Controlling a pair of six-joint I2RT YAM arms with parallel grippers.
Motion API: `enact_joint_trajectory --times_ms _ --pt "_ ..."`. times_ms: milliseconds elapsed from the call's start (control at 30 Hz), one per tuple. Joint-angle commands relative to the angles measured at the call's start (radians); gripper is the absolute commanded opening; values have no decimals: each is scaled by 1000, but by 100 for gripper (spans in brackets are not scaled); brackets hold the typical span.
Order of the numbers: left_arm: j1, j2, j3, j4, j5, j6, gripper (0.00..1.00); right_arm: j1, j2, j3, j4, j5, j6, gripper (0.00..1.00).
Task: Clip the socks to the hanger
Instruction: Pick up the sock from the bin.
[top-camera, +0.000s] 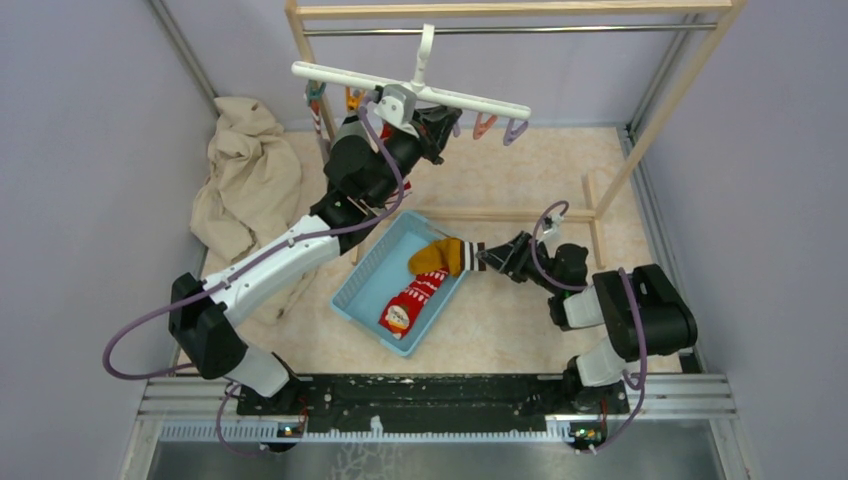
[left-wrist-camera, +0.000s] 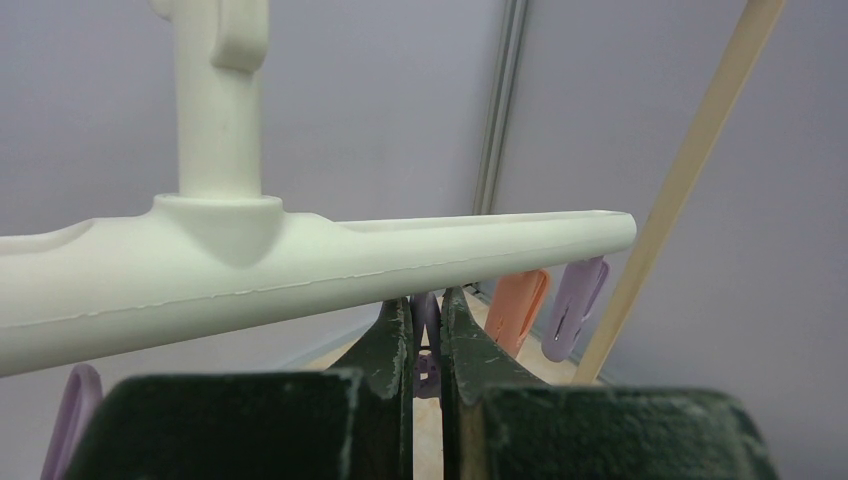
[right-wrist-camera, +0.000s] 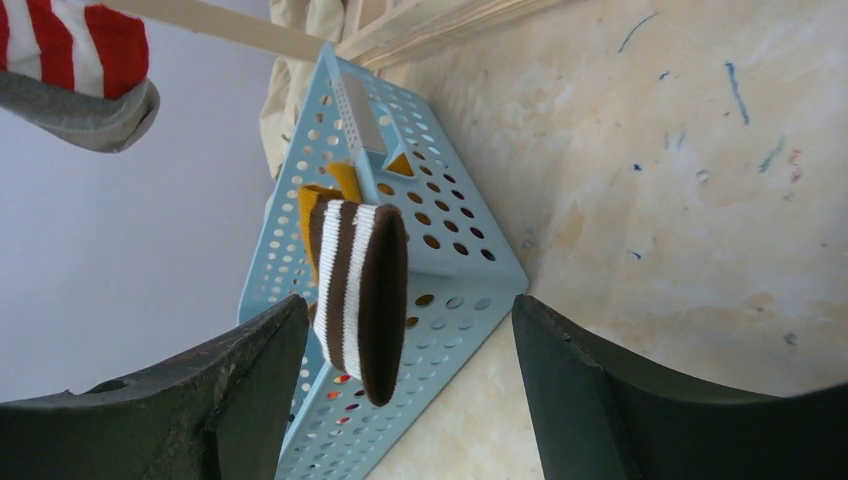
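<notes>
The white hanger (top-camera: 410, 90) hangs by its hook from the rack's metal rail. My left gripper (top-camera: 447, 125) is raised just under its bar (left-wrist-camera: 300, 265), shut on a purple peg (left-wrist-camera: 427, 335). The mustard-yellow sock (top-camera: 438, 257) lies over the right rim of the blue basket (top-camera: 352, 290), its brown-and-white striped cuff (right-wrist-camera: 360, 290) sticking out. My right gripper (top-camera: 487, 258) is open around that cuff without touching it; the cuff stands nearer the left finger (right-wrist-camera: 250, 370). The red patterned sock (top-camera: 408, 303) lies inside the basket.
Orange (left-wrist-camera: 518, 310) and purple (left-wrist-camera: 578, 305) pegs hang further along the bar. A red-and-white striped sock with a grey end (right-wrist-camera: 80, 60) hangs at the hanger's left end. A beige cloth (top-camera: 245, 180) is heaped at the left. Wooden rack posts (top-camera: 660, 130) stand behind.
</notes>
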Motion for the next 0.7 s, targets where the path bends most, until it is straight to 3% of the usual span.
enact_joint_trajectory --times_ms 0,467,533,667 --pt "-8 3 -49 -156 24 -5 1 37 26 42 127 14 12 75" --pt "-9 -14 -67 -158 7 1 1 86 124 68 228 -4 72 60" --pt "-8 -13 -67 -158 5 3 1 89 122 59 240 -3 76 53" --pt "-8 -6 -64 -158 11 2 1 90 113 39 256 -6 88 30"
